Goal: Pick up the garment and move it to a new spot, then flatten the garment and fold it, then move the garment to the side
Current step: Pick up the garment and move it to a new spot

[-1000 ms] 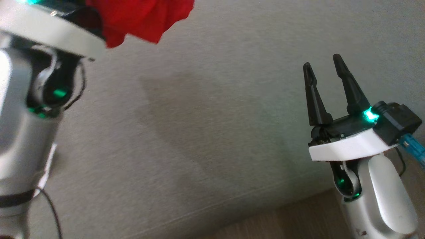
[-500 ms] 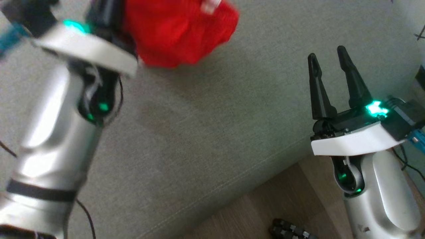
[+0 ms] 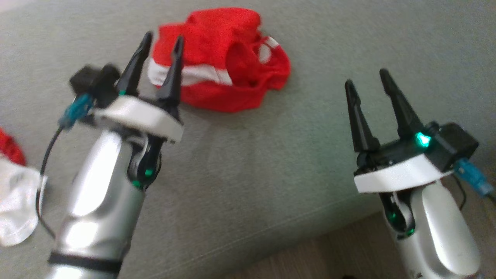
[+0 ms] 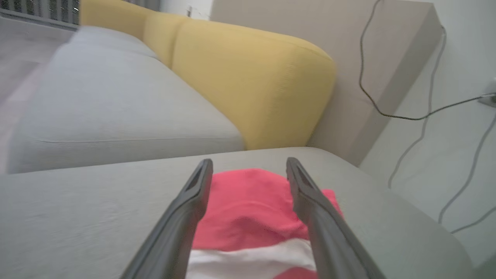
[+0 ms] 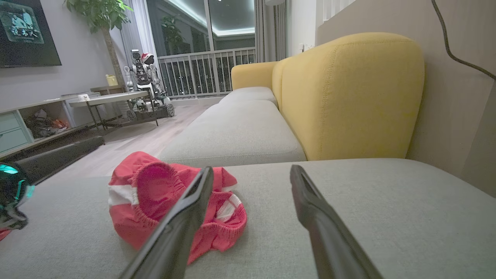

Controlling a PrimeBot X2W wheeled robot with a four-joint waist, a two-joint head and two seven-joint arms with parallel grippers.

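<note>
Two grippers hang over a grey sofa seat (image 3: 271,155), and both have their long dark fingers spread apart with nothing between them. The garment (image 3: 217,58), red with a white band, lies crumpled in a loose heap on the seat, free of either grip. In the head view the left gripper (image 3: 163,37) points at the garment's left edge, its fingertips overlapping the cloth there; whether they touch it cannot be told. Seen from the left wrist, the left gripper's (image 4: 249,160) fingers frame the garment (image 4: 248,201), which lies just under and beyond them, white band nearest. The right gripper (image 3: 366,76) stands well apart from the garment, off to its right near the seat's front edge, its arm above a strip of wooden floor (image 3: 329,255). From the right wrist, the garment (image 5: 155,201) sits to the left of that gripper's (image 5: 252,167) open fingers, with a yellow backrest (image 5: 348,93) behind the seat. A white and red cloth (image 3: 15,201) lies at the head view's left edge.
</note>
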